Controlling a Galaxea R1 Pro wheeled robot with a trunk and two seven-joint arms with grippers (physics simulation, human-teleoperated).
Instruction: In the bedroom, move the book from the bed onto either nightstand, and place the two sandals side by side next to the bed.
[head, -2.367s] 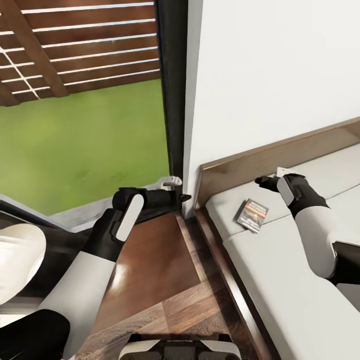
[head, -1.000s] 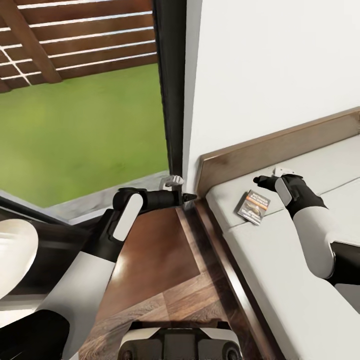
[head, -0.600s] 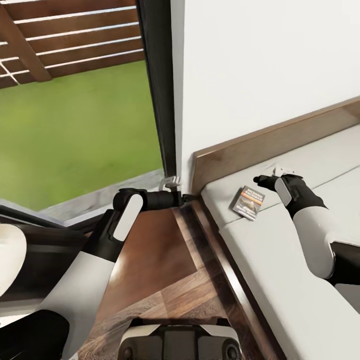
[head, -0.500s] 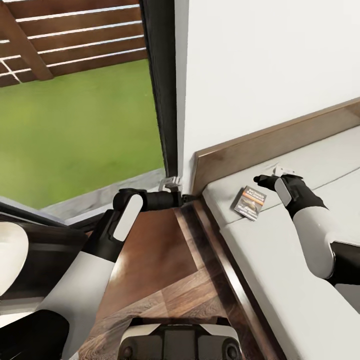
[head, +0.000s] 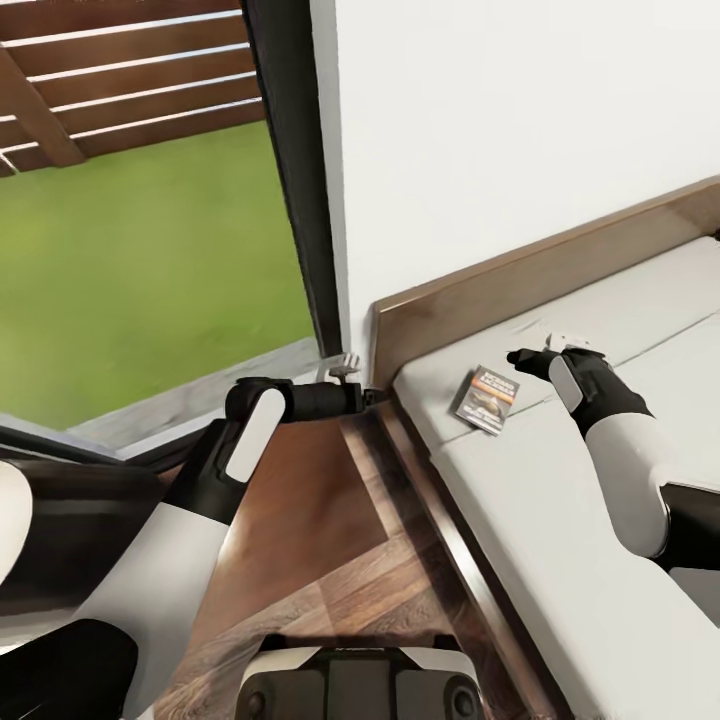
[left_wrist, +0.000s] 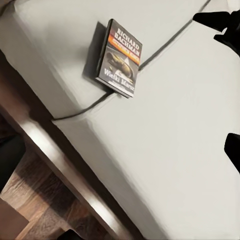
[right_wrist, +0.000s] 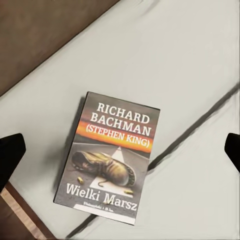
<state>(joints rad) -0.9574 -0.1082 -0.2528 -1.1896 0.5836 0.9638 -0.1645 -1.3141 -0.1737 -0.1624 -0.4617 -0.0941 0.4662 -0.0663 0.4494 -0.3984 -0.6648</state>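
**A:** Where was the book (head: 486, 399) at that point?

**B:** It lay flat on the light-grey mattress of the bed (head: 560, 560), near the headboard (head: 520, 285) and close to the bed's outer edge, across the seam between 2 mattress sections. In the right wrist view the book (right_wrist: 112, 157) showed its cover face up: "Richard Bachman (Stephen King)" over an orange band, a worn shoe, and "Wielki Marsz" below.

**A:** And the right gripper (head: 530, 360)?

**B:** It hovered over the mattress just beside the book, not touching it. Its 2 dark fingertips (right_wrist: 11, 150) sat at opposite edges of the wrist picture with the book between them, so the claw was spread wide.

**A:** The left gripper (head: 362, 390)?

**B:** It was stretched out over the brown floor beside the bed, near the corner where the bed frame meets the dark window frame (head: 290, 180). Whether its claw was spread or pressed together, I could not tell. Its camera looked across at the book (left_wrist: 119, 59) and the bed's dark wood rail (left_wrist: 55, 160).
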